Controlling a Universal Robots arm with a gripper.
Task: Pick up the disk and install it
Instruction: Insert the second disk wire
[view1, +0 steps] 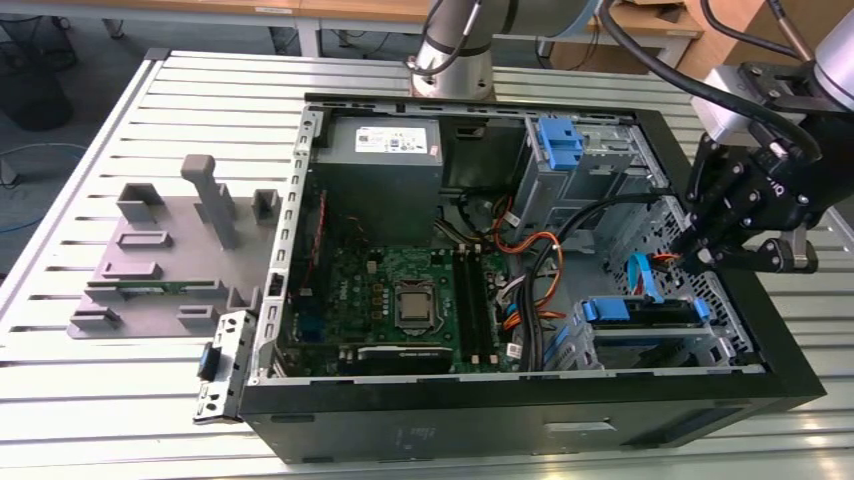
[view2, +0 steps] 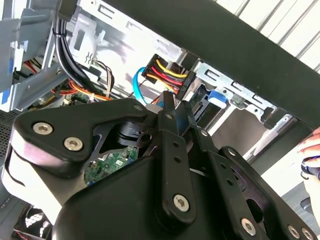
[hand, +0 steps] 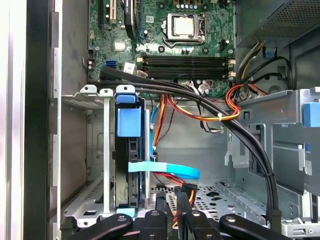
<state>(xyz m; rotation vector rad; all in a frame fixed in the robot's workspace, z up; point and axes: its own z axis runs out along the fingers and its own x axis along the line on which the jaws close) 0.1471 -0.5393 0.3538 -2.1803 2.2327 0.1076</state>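
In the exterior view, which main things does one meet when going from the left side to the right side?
Grey plastic stand → motherboard → blue-framed disk in its bay → pincer.

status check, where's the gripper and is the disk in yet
Black gripper shut, empty, above the case's drive bay. Blue-framed silver disk seated in metal bay. Light-blue flat cable and black cable bundle close by.

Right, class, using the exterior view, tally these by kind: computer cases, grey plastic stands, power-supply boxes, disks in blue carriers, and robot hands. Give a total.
Computer case: 1
Grey plastic stand: 1
Power-supply box: 1
Disk in a blue carrier: 1
Robot hand: 1
Total: 5
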